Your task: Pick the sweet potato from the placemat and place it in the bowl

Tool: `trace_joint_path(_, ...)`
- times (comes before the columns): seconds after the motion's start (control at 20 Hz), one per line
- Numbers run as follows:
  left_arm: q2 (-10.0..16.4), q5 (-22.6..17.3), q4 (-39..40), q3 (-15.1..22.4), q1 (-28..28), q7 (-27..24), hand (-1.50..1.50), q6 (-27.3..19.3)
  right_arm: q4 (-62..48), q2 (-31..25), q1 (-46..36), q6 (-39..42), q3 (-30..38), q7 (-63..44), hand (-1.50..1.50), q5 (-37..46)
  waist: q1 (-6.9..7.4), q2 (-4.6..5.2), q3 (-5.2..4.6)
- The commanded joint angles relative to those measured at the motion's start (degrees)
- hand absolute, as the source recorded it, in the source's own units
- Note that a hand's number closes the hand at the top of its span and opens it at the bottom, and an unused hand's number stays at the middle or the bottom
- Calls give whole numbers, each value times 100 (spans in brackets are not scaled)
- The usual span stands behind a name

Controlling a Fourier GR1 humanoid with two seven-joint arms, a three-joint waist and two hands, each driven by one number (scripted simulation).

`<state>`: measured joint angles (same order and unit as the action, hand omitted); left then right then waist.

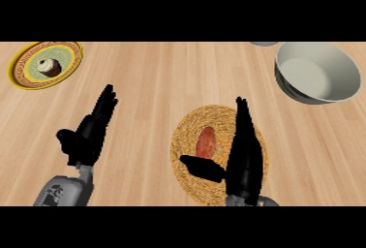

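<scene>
- Sweet potato: reddish-orange, lying on the round woven placemat, a little left of the mat's middle, long axis running toward the worktop's far edge. Not held by either hand.
- Placemat: near the worktop's near edge, right of centre.
- Right hand: over the placemat's right half, just beside the sweet potato on its right. Fingers straight and close together, pointing at the far edge. Thumb spread out to the left, past the potato's near end. Nothing clasped. Can't tell whether it touches the potato or the mat.
- Bowl: pale grey, at the far right corner, well apart from the placemat, its inner wall in plain view.
- Left hand: over bare wood left of the placemat, well apart from it. Fingers straight, thumb out to the side, holding nothing.
- Plate: yellow rim, at the far left corner, with 1 small round brown-and-white item on it.
- Grey object: cut off at the far edge, just left of the bowl. Can't tell what it is.
</scene>
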<state>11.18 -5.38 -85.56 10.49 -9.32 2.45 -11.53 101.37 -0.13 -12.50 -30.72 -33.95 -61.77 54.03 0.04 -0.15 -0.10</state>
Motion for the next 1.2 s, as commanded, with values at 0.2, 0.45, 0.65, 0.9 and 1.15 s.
trace_joint_path(0.2, -78, 108, -350, 49, 100, 221, 0, -10, -245, 12, -3, 381, -242, -1084, -150, -289, 25, 10, 9)
trace_joint_path(0.45, -17, 30, -658, -121, 77, 580, 0, 196, -262, 12, 391, 150, -124, -173, -150, -759, 8, 11, 12)
trace_joint_path(0.65, -242, 295, -219, -112, 132, 71, 0, 200, 291, 12, 911, 63, -385, -108, -150, -473, -13, 10, 10)
trace_joint_path(0.9, -195, 250, -171, -362, -143, 374, 0, 323, -33, 12, 437, -488, -402, 180, -150, -986, 5, 13, 11)
trace_joint_path(1.15, -632, 554, -249, -48, 23, 277, 0, 52, -91, 13, 556, -705, -211, 587, -150, -1259, -1, 14, 11)
